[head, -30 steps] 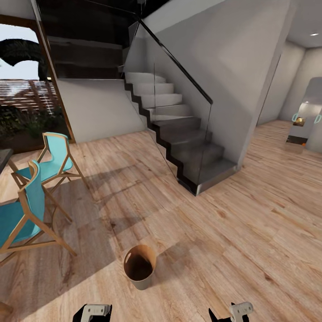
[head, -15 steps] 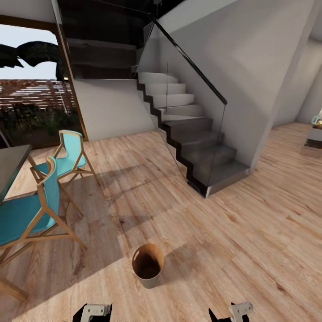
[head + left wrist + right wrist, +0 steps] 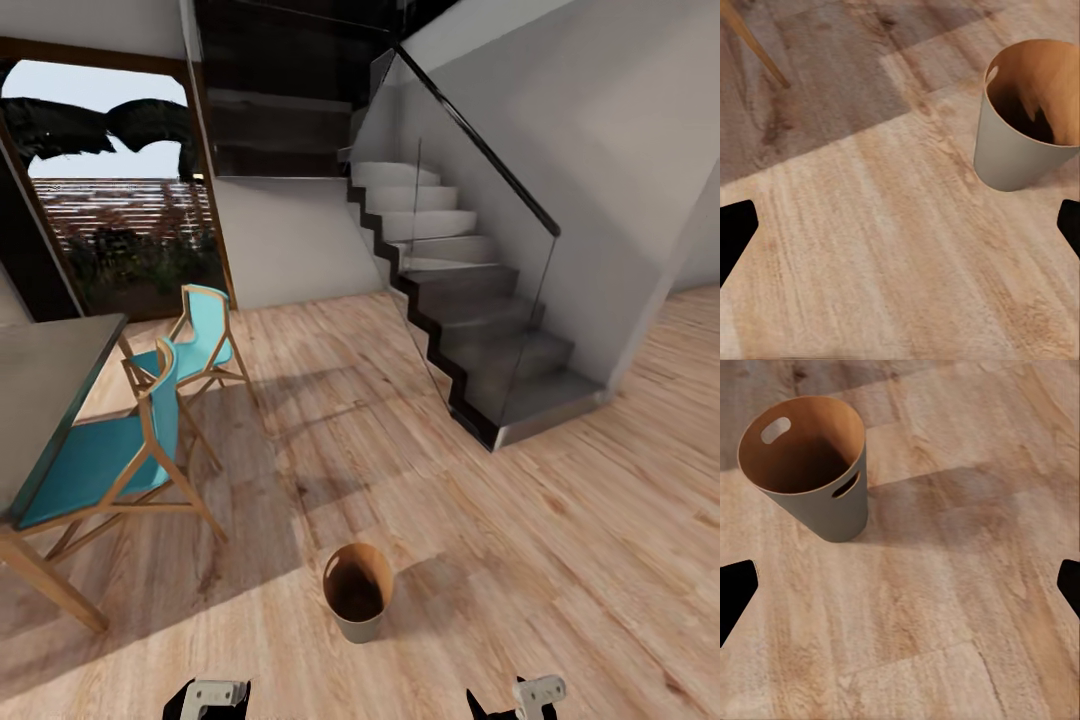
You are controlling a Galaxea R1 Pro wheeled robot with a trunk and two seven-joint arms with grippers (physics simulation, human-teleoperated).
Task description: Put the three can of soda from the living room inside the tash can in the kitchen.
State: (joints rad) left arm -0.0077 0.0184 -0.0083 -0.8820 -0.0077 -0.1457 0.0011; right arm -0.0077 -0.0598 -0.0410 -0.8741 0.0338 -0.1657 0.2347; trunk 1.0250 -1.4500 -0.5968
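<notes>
The head view has swung since a second ago: the tash can (image 3: pixel 357 592) now shows right of its earlier spot, and the staircase (image 3: pixel 480 300), the turquoise chairs (image 3: pixel 110 450) and the table (image 3: pixel 45 385) have slid right with it; treat this as camera and base motion, not object motion. The tash can stands upright on the wood floor (image 3: pixel 560 520), its brown inside appearing empty; no soda can is in view. Both left jaws (image 3: pixel 900 229) and right jaws (image 3: pixel 900 592) stand wide apart and hold nothing; you likely must still fetch the cans.
</notes>
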